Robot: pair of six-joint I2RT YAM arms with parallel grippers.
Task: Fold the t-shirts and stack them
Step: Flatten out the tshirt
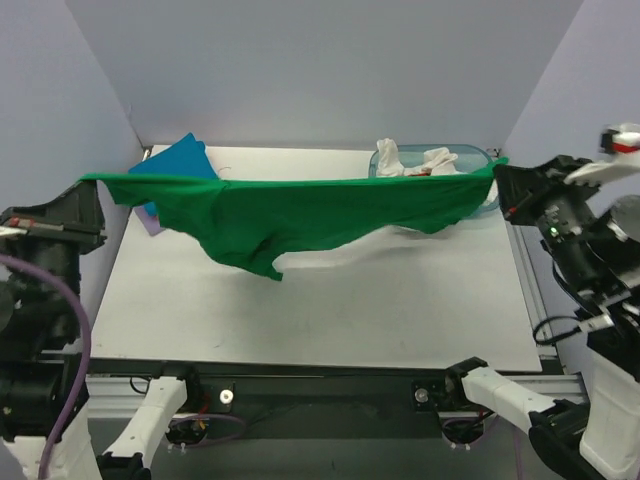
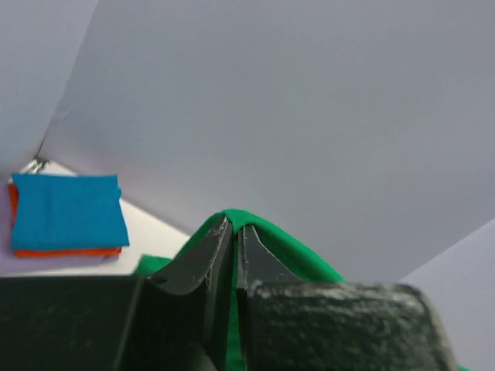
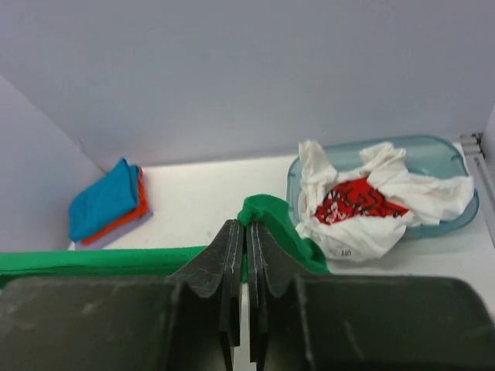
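Observation:
The bright green t-shirt (image 1: pixel 300 215) hangs stretched in the air between my two grippers, above the table, its lower part sagging toward the middle. My left gripper (image 1: pixel 88 180) is shut on its left end; in the left wrist view the green cloth (image 2: pixel 286 251) is pinched between the black fingers (image 2: pixel 203 259). My right gripper (image 1: pixel 500 172) is shut on its right end; the green cloth (image 3: pixel 271 216) bunches over the fingertips (image 3: pixel 232 243). A folded stack with the blue shirt (image 1: pixel 178 163) on top, orange (image 3: pixel 124 216) and lavender below, lies at the back left.
A translucent blue tub (image 1: pixel 470 158) at the back right holds a crumpled white shirt (image 3: pixel 387 224) with red print (image 3: pixel 360 199). The white table (image 1: pixel 380 310) ends in a metal rail at the near edge. Grey walls enclose the back and sides.

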